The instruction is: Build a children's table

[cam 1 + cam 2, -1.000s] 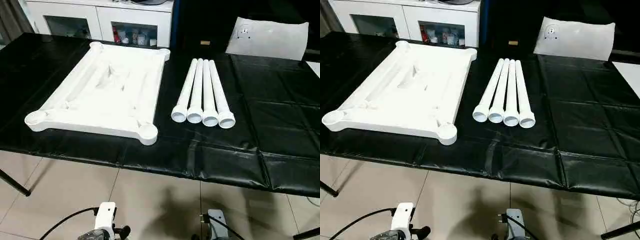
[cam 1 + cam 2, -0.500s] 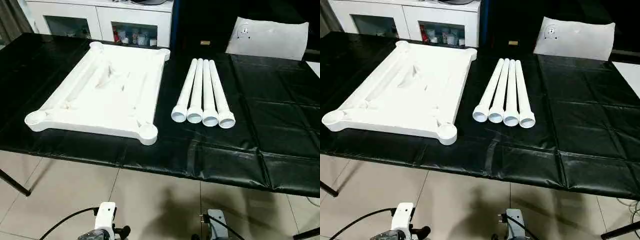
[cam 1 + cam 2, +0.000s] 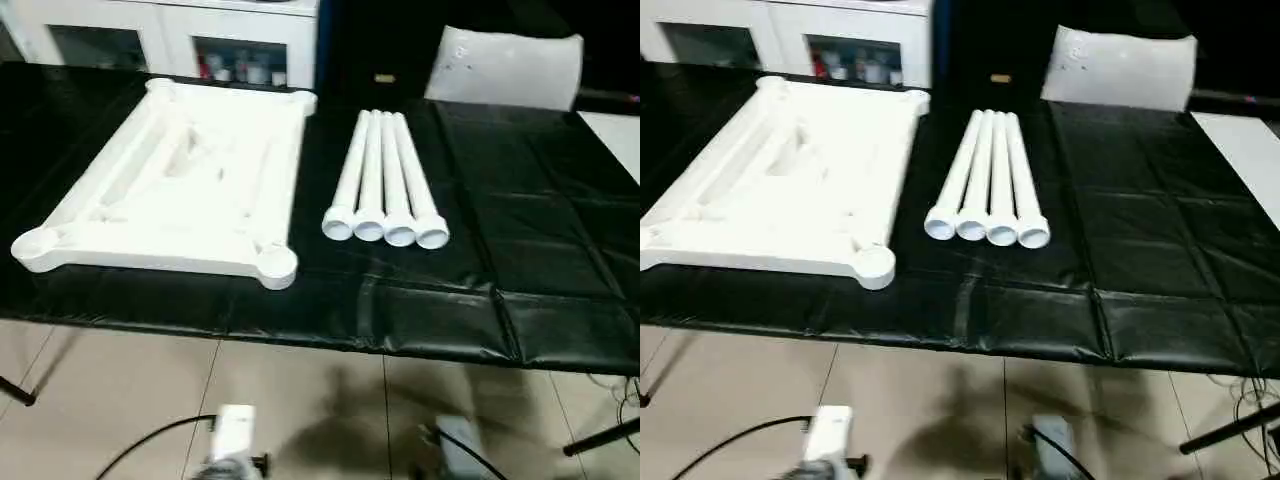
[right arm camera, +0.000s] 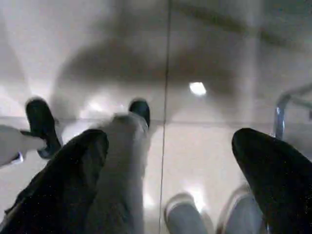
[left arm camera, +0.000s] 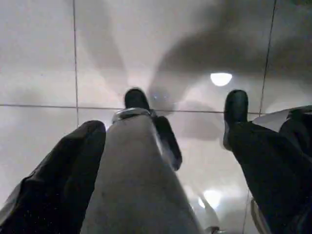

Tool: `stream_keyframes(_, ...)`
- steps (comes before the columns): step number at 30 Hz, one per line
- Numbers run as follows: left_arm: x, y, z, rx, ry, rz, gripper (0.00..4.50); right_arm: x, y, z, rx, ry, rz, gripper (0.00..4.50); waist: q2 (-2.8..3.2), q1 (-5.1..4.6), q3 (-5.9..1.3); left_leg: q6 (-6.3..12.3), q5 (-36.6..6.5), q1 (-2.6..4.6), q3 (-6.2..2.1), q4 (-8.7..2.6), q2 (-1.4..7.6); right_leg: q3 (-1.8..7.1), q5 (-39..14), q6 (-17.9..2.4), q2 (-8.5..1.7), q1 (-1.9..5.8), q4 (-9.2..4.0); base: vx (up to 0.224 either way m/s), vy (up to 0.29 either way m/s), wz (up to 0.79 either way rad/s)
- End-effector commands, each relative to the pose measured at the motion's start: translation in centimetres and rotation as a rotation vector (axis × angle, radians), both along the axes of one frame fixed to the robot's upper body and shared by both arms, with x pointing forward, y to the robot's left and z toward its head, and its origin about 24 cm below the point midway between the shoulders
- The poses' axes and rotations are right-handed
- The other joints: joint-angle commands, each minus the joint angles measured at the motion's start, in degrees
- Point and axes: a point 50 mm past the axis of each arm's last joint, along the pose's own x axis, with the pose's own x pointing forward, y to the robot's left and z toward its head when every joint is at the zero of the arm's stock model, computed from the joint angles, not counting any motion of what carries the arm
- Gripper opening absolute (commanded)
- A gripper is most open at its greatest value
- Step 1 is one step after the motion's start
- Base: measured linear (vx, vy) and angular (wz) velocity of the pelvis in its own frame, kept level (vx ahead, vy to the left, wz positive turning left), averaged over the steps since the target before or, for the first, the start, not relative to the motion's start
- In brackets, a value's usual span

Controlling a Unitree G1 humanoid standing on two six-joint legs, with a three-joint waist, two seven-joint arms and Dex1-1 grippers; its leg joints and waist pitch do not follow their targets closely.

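Upside down on the black-covered desk (image 3: 560, 290), the white tabletop (image 3: 180, 180) shows its ribbed underside and round corner sockets; four tapered legs (image 3: 385, 180) lie side by side at its three o'clock. Since a second ago the camera has shifted, the parts have not. Left gripper (image 5: 165, 161) and right gripper (image 4: 170, 180) hold their fingers wide apart over floor tiles.

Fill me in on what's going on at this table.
A humanoid robot is set to build a children's table, and nothing is in hand yet. The tabletop lies underside up on the black work table, corner sockets empty. Four legs lie side by side to its right. The left end effector and right end effector hang open, pointing down at the floor.
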Motion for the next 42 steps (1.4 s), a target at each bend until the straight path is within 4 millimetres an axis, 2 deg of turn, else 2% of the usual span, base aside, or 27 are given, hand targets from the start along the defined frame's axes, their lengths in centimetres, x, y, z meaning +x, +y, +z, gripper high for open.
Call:
stream_keyframes(1,0.4,-0.2,0.2,0.035,-0.021,-0.039,4.42,1.3,-0.1,0.6,0.038,-0.081,0.006,4.5,-0.1,0.3,-2.11,8.5,-4.49,-0.16,-1.76,-3.68,5.36,2.95,8.71,-16.75,-5.89,1.47,-3.65,0.0,0.0,0.0)
stream_keyframes(5,1.0,-1.7,0.5,0.004,-0.062,-0.065,4.42,2.1,0.8,0.9,0.067,-0.102,0.069,4.5,0.92,0.3,-2.07,9.8,-2.83,-0.09,-1.92,-3.58,5.56,2.66,12.52,-18.52,-5.73,1.37,-3.15,0.0,0.0,0.0)
stream_keyframes(14,-1.6,-8.1,0.4,-0.041,-0.075,-0.155,4.42,2.5,1.9,1.5,0.043,-0.269,0.092,4.5,0.71,1.08,-2.31,9.23,-4.03,-0.11,-1.96,-3.38,5.65,2.7,12.84,-17.79,-5.9,1.5,-3.07,0.0,0.0,0.0)
stream_keyframes(16,0.2,-1.4,0.3,-0.009,-0.134,-0.107,4.42,2.5,2.2,1.6,0.055,-0.287,0.107,4.5,0.71,1.28,-2.26,9.91,-1.69,-0.4,-1.95,-3.15,5.43,2.73,14.42,-17.91,-6.03,1.28,-2.92,0.0,0.0,0.0)
stream_keyframes(18,0.5,0.7,0.5,-0.003,-0.146,-0.102,4.42,2.5,2.3,1.6,0.067,-0.284,0.12,4.5,0.68,1.11,-2.93,15.19,11.78,-0.76,-1.79,-1.46,4.79,2.39,30.04,-19.59,-5.35,0.36,-1.36,0.0,0.0,0.0)
stream_keyframes(20,0.8,5.1,1.0,0.011,-0.157,-0.1,4.42,2.5,2.3,1.6,0.063,-0.285,0.12,4.5,0.69,1.26,-3.52,18.83,20.91,-1.15,-1.75,-0.19,4.14,1.99,40.79,-20.43,-4.9,-0.39,-0.29,-0.029,-0.017,0.0)
stream_keyframes(21,1.0,7.3,1.5,0.021,-0.163,-0.094,4.42,2.5,2.4,1.6,0.081,-0.284,0.112,4.5,1.11,1.34,-4.25,21.97,27.27,-2.09,-1.53,0.98,3.3,0.96,47.75,-20.66,-4.09,-1.89,0.39,-0.093,-0.039,-0.01)
stream_keyframes(22,1.0,7.4,1.5,0.022,-0.163,-0.093,4.42,2.5,2.4,1.6,0.082,-0.285,0.112,4.5,1.17,1.16,-3.86,21.51,20.71,-2.82,-1.28,0.36,3.29,0.4,41.09,-20.93,-4.48,-2.4,-0.52,-0.093,-0.039,-0.01)
stream_keyframes(23,1.1,7.6,1.6,0.025,-0.164,-0.092,4.42,2.6,2.4,1.6,0.085,-0.287,0.113,4.5,1.32,1.27,-3.69,20.52,14.93,-2.82,-1.29,-0.1,3.53,0.05,34.46,-21.11,-4.64,-2.37,-0.98,-0.123,-0.015,0.0)
stream_keyframes(24,1.0,7.4,1.5,0.026,-0.164,-0.091,4.42,2.6,2.5,1.7,0.101,-0.292,0.116,4.5,1.7,1.3,-2.84,16.64,-2.92,-2.07,-1.1,-1.57,4.5,-0.24,12.67,-21.38,-4.93,-2.56,-2.99,-0.146,0.032,0.06)
stream_keyframes(25,1.0,7.4,1.5,0.025,-0.163,-0.09,4.42,2.6,2.6,1.7,0.103,-0.293,0.116,4.5,1.49,1.18,-1.25,7.77,-23.7,0.05,-0.88,-1.92,4.65,-0.2,-14.91,-18.27,-5.28,-3.44,-5.65,-0.146,0.032,0.06)
stream_keyframes(26,0.8,7.6,1.4,0.029,-0.156,-0.089,4.42,2.6,2.7,1.7,0.113,-0.297,0.121,4.5,1.49,1.18,-1.25,7.77,-23.7,0.05,-0.88,-1.92,4.65,-0.2,-14.91,-18.27,-5.28,-3.44,-5.65,-0.172,0.078,0.03)
stream_keyframes(27,0.6,7.8,1.4,0.03,-0.149,-0.094,4.42,2.7,2.8,1.8,0.122,-0.309,0.139,4.5,1.58,0.02,1.57,-1.9,-41.39,4.93,-2.89,0.2,3.97,-2.63,-48.59,-3.85,-6.16,-6.45,-11.12,-0.158,0.112,-0.17)
stream_keyframes(28,0.5,7.9,1.4,0.03,-0.146,-0.098,4.42,2.7,2.9,1.9,0.124,-0.318,0.154,4.5,2.54,-1.58,2.45,-4.57,-46.02,2.71,-3.85,-3.05,4.4,-7.39,-46.57,0.63,-4.28,-3.1,-11.4,-0.158,0.112,-0.17)
stream_keyframes(29,0.4,7.8,1.3,0.026,-0.145,-0.101,4.42,2.8,3.0,2.0,0.143,-0.326,0.169,4.5,5.08,-0.95,2.17,-6.13,-52.11,-1.46,-3.18,-8.47,5.12,-8.82,-35.85,-1.65,-2.23,1.85,-4.95,-0.163,0.118,-0.24)
stream_keyframes(30,0.3,7.6,1.3,0.011,-0.153,-0.111,4.42,2.8,3.3,2.2,0.185,-0.342,0.207,4.5,5.64,2.57,1.01,-10.29,-56.56,-8.12,2.04,-13.19,1.93,-8.96,-11.54,-4.28,1.85,8.38,5.73,-0.153,0.105,0.07)
stream_keyframes(31,0.3,7.5,1.3,0.002,-0.159,-0.117,4.42,2.9,3.5,2.3,0.204,-0.35,0.227,4.5,6.02,3.61,0.7,-11.87,-54.74,-6.15,4.07,-14.02,1.03,-9.04,-9.8,-4.21,3.12,6.79,5.99,-0.153,0.105,0.07)
stream_keyframes(32,0.4,6.9,1.3,-0.013,-0.172,-0.127,4.42,3.0,3.6,2.4,0.203,-0.362,0.259,4.5,2.55,3.38,-1.95,-14.67,-36.63,-2.22,3.39,-11.72,2.54,-3.63,-20.96,-5.04,-2.38,4.96,2.4,-0.01,-0.059,0.28)
stream_keyframes(33,0.6,6.2,1.3,-0.031,-0.193,-0.137,4.42,3.1,3.7,2.6,0.212,-0.378,0.289,4.5,-2.57,2.44,-3.39,-5.74,-9.89,3.98,-3.0,2.85,2.84,0.65,-34.3,-6.42,-11.94,-1.53,-7.49,0.08,-0.126,-0.1)
stream_keyframes(34,1.0,5.0,1.6,-0.072,-0.25,-0.158,4.42,3.4,4.2,3.1,0.271,-0.418,0.337,4.5,-1.59,3.69,-2.48,0.54,-0.78,-1.71,-3.61,4.01,1.2,1.86,-30.57,-8.41,-13.19,3.44,-8.36,0.08,-0.126,-0.1)
stream_keyframes(35,1.3,4.7,1.8,-0.085,-0.279,-0.171,4.42,3.4,4.4,3.3,0.299,-0.427,0.371,4.5,0.86,4.71,-0.46,4.67,6.22,-5.03,-4.3,2.49,3.68,0.45,-21.13,-9.1,-13.46,4.89,-8.04,0.046,0.037,-0.41)
stream_keyframes(36,1.5,4.5,2.1,-0.092,-0.313,-0.186,4.42,3.4,4.5,3.6,0.323,-0.437,0.412,4.5,2.52,3.98,-0.69,2.13,1.17,-3.31,-5.18,-2.79,5.63,-2.49,-12.12,-10.05,-7.29,4.22,-4.88,0.008,0.053,-0.19)
stream_keyframes(37,1.8,4.3,2.6,-0.104,-0.36,-0.203,4.42,3.4,4.6,3.9,0.35,-0.449,0.454,4.5,3.23,3.84,-1.27,1.86,-3.68,-1.56,-5.41,-3.58,6.89,-2.65,-7.41,-10.3,-4.19,2.53,-2.22,-0.029,0.081,-0.13)
stream_keyframes(38,1.9,4.3,2.8,-0.11,-0.374,-0.206,4.42,3.4,4.6,4.0,0.357,-0.456,0.465,4.5,3.53,3.13,-2.4,5.35,-5.81,-0.22,-6.03,-3.81,7.74,-1.53,2.49,-11.82,-4.35,2.28,-0.52,-0.053,0.026,0.02)
stream_keyframes(39,2.3,4.0,4.1,-0.149,-0.454,-0.229,4.42,3.5,4.5,4.8,0.404,-0.493,0.522,4.5,3.44,3.19,-2.29,9.38,-3.84,-1.09,-5.25,-3.52,7.06,-1.22,9.16,-13.27,-5.26,2.79,-0.93,-0.056,0.033,-0.1)
stream_keyframes(40,2.4,3.9,4.9,-0.173,-0.496,-0.246,4.42,3.4,4.4,5.4,0.438,-0.513,0.557,4.5,2.45,3.14,-2.37,11.39,-1.58,-1.94,-4.9,-3.19,6.59,-1.45,13.04,-13.06,-5.38,3.58,-1.04,0.0,0.0,0.0)
stream_keyframes(42,2.5,3.6,6.3,-0.209,-0.546,-0.281,4.42,3.2,4.2,6.3,0.469,-0.549,0.618,4.5,1.76,3.39,-2.25,14.19,-2.62,-2.2,-3.72,-2.75,6.21,-1.14,16.34,-12.88,-6.16,3.5,-1.67,0.0,0.0,0.0)
